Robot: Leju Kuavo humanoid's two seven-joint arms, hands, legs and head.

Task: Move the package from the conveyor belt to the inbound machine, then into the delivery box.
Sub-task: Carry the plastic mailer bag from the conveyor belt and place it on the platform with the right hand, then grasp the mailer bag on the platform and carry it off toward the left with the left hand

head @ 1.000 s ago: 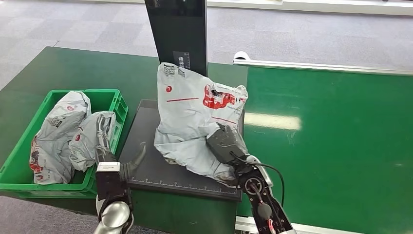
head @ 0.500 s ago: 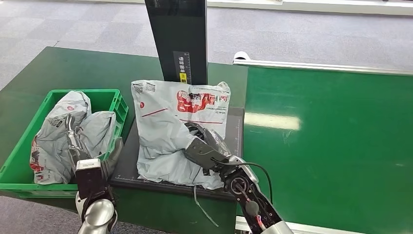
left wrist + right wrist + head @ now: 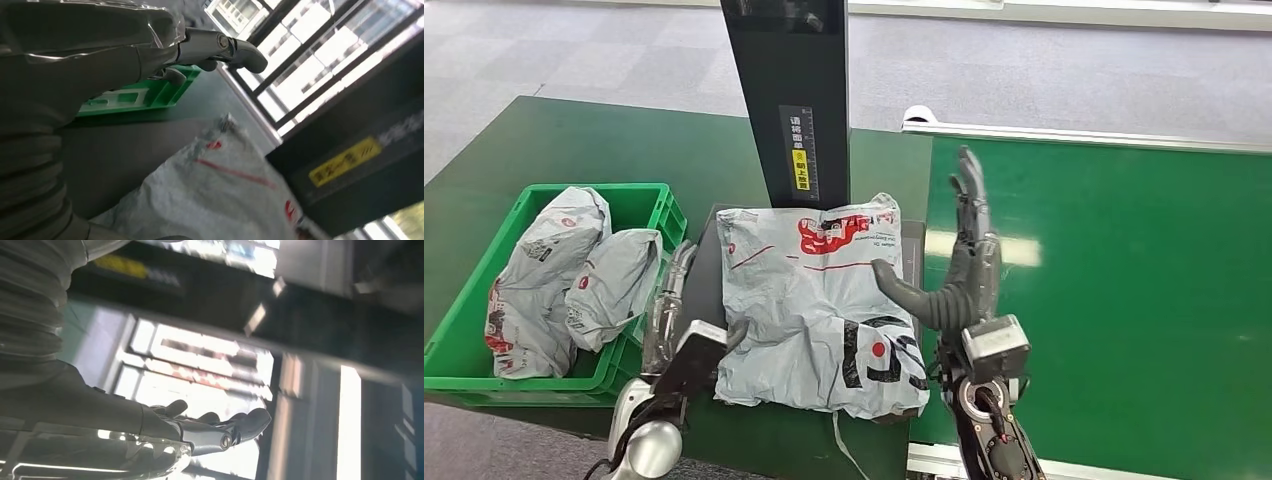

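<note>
A grey plastic package point(image 3: 819, 305) with red and black print lies flat on the black platform of the inbound machine point(image 3: 707, 260), in front of its dark upright column point(image 3: 792, 95). The package point(image 3: 215, 200) also fills the near part of the left wrist view. My right hand point(image 3: 959, 260) is raised beside the package's right edge, fingers straight up and thumb pointing toward the package, holding nothing. My left hand point(image 3: 669, 310) sits between the green delivery box point(image 3: 664, 215) and the platform, fingers stretched out, holding nothing.
The green delivery box holds two grey packages point(image 3: 569, 275). The green conveyor belt point(image 3: 1114, 290) runs along the right with a metal rail point(image 3: 1084, 137) at its far edge. The green table top point(image 3: 574, 140) spreads behind the box.
The package has gone from being held up by my right hand to lying flat on the platform. My right hand has let go and risen, fingers opened. My left hand shifted toward the platform.
</note>
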